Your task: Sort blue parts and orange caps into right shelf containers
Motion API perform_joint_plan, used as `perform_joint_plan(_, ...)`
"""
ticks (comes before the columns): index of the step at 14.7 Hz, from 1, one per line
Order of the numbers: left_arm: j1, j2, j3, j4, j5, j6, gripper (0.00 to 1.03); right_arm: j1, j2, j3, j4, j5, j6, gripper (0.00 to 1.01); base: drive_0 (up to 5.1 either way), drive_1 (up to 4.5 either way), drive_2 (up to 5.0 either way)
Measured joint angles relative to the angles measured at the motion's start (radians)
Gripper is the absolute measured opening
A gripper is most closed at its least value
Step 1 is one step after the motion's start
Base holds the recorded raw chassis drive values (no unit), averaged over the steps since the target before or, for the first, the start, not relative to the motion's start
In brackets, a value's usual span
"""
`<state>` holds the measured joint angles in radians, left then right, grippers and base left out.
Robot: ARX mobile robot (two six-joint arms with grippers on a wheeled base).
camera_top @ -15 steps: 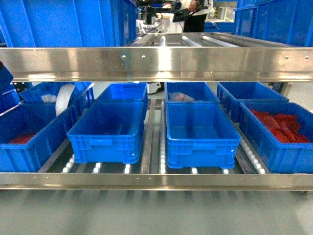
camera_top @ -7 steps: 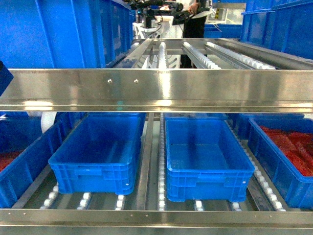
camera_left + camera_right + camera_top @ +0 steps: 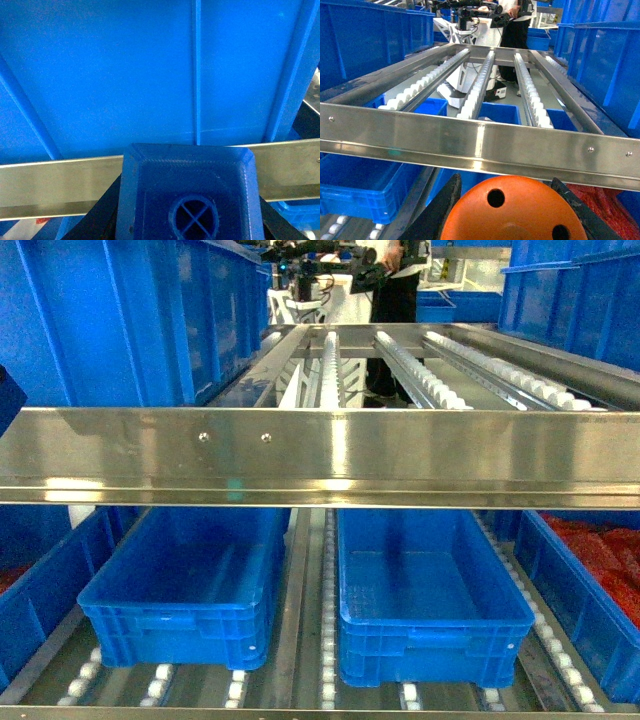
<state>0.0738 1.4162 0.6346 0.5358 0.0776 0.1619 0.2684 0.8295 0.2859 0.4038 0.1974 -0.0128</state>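
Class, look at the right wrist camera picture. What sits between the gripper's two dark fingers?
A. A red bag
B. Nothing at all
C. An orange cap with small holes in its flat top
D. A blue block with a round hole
C: in the right wrist view the right gripper has its dark fingers on either side of the orange cap, whose flat top shows small round holes, just below the steel shelf rail.

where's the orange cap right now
In the right wrist view the orange cap sits at the bottom centre, held between the right gripper jaws, just short of the steel shelf rail. The head view does not show it.
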Motion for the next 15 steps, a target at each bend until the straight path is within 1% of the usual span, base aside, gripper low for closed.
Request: perform_joint_plan(15,0.000,-0.002,0.000,0.000,-0.001,0.000,0.44,0.000,0.000,0.000,-0.003,0.000,0.000,0.44,0.0,0.00,0.0)
